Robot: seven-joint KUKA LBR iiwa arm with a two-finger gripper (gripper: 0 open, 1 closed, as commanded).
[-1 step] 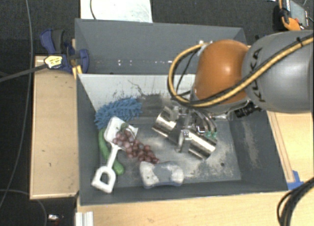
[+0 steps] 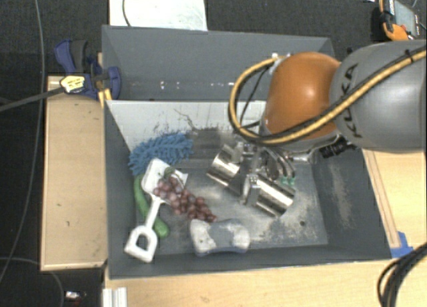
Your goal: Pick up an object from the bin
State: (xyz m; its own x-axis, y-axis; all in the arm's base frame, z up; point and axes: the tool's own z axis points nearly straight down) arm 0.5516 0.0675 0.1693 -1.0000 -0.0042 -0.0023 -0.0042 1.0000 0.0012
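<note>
Now — gripper (image 2: 251,191) over bare bin floor (image 2: 303,215) | purple grapes (image 2: 183,200) apart, view-left | grip state unclear

The grey metal bin (image 2: 200,65) is viewed whole from above, tilted somewhat from its near side, and the grey orange-capped robot arm (image 2: 393,99) is taken in at the right.

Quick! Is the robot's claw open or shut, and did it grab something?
Gripper: cannot be told, open or shut. It hangs low over the bin floor, near the purple grapes.
</note>
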